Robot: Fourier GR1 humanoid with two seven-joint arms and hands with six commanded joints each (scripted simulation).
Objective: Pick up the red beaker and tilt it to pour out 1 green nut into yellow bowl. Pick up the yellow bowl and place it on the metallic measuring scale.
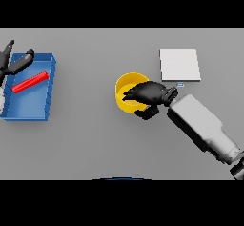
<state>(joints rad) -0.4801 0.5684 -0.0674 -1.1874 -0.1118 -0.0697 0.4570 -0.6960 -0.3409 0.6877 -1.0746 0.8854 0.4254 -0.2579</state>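
Head view. Right hand [150, 94] lies over the near-right rim of the bowl [125, 92], fingers curled across the top and thumb below the wall: a grip on the rim, judged ready for lifting. The bowl sits upright on the desk [95, 139], mouth up; no nut can be made out inside it. The scale [179, 64] lies flat, just beyond and to the right of the bowl, apart from it, so the carry looks short. The beaker [30, 82] lies on its side in the blue tray [47, 94] at far left, long axis running from near-left to far-right. Left hand [14, 63] hangs at the tray's far-left corner, fingers relaxed, holding nothing.
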